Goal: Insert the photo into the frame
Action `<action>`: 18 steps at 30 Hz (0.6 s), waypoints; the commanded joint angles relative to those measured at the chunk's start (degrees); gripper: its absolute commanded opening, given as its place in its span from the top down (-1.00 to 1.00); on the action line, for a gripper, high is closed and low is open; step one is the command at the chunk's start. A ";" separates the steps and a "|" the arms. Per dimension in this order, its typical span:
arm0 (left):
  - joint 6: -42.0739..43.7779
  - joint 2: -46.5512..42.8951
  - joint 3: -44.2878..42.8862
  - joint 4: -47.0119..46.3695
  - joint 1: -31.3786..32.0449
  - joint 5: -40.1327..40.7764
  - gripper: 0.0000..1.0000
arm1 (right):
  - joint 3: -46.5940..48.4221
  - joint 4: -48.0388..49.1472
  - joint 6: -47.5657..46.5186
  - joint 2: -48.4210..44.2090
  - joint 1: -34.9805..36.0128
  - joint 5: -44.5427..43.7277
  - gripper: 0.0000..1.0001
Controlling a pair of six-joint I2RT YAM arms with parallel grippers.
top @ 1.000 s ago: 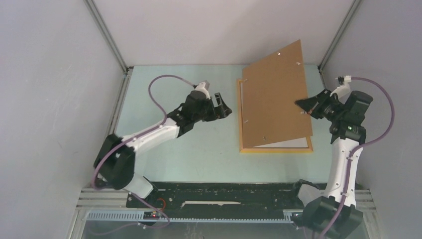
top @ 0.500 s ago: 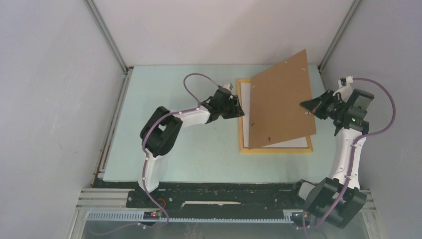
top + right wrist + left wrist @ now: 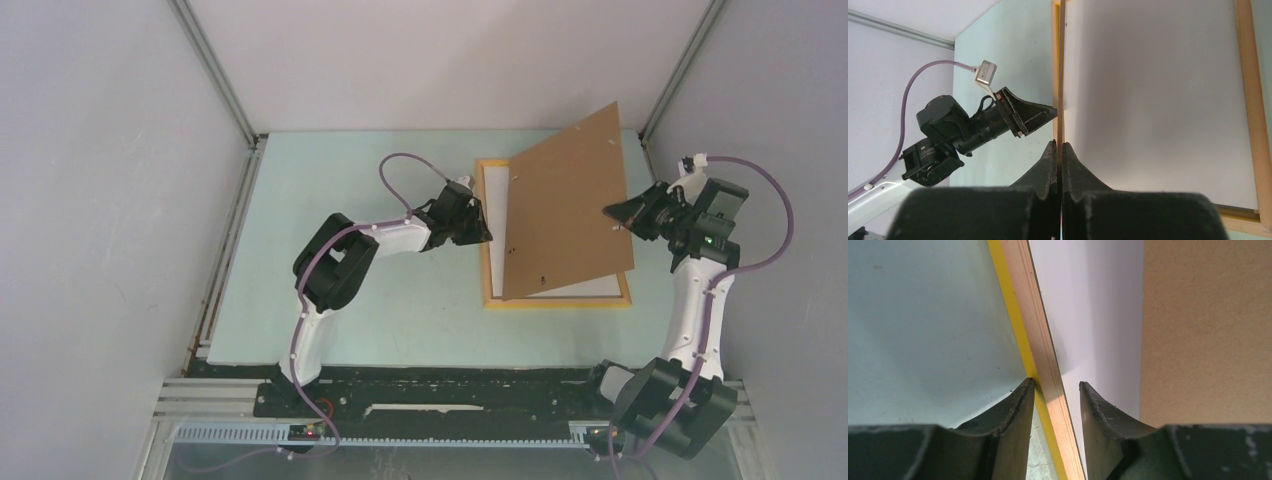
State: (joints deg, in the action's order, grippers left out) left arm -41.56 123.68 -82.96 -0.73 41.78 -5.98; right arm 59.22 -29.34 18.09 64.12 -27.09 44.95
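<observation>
left gripper (image 3: 1055,385): jaws apart astride left rail of thin yellow-orange wooden frame (image 3: 560,301) | right gripper (image 3: 1058,145): jaws clamping tilted plain brown backing board (image 3: 565,210) | white paper photo (image 3: 1158,100) (print side unseen): inside frame on tabletop (image 3: 400,300)

A pale green table (image 3: 350,170) runs from the black rail at the near edge back to the white rear wall. The yellow-orange frame (image 3: 555,301) lies flat on its right half, long sides running away from the near edge. Its bare wooden back faces up, with the yellow outer edge meeting the tabletop.
</observation>
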 commanded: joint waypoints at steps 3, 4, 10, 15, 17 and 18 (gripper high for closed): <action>0.72 0.22 -2.12 0.29 0.20 2.12 0.25 | 2.25 2.84 -0.77 -1.35 2.76 0.81 1.00; 0.77 0.24 -2.05 1.53 0.04 2.40 0.32 | 1.68 3.73 -0.41 -1.21 3.04 1.19 1.00; 2.13 -0.63 -0.65 5.37 -2.10 1.43 0.51 | 0.85 6.45 -0.06 1.01 4.77 3.24 1.00; 3.22 -2.37 1.84 6.61 -4.93 1.10 0.65 | 0.87 8.54 1.15 3.03 5.35 4.55 1.00; 3.17 -3.16 3.20 6.71 -6.22 0.81 0.70 | 0.82 9.36 1.74 4.10 5.60 5.07 1.00; 3.16 -3.68 3.91 6.64 -6.79 0.50 0.72 | 0.88 9.66 1.89 4.61 5.76 5.25 1.00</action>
State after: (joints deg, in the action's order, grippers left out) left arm -41.06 123.15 -82.46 1.61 38.54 -6.81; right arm 59.20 -26.41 18.00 67.70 -21.96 45.91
